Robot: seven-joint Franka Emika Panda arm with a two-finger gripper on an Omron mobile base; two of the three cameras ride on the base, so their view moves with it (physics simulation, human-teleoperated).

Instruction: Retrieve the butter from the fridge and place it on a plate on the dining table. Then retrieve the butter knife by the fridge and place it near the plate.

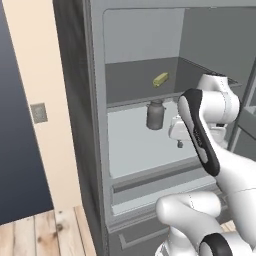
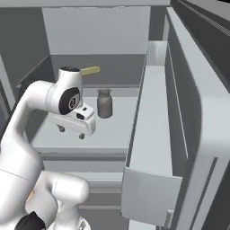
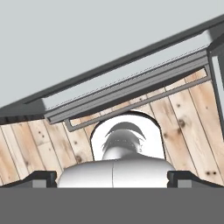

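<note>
Wide-open gripper [image 2: 72,132] hangs in front of the fridge [image 1: 80,125] shelf, butter [image 1: 160,79] above, behind.

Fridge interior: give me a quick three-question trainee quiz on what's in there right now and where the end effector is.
1. True or false: the fridge door is shut.
2. Which item is on the upper shelf? A) butter B) jar C) plate
3. Fill in: the end effector hangs in front of the ____ shelf, jaws ____.

Key: 1 false, the door stands open. 2 A; the jar stands on the shelf below. 3 lower; open, holding nothing.
</note>
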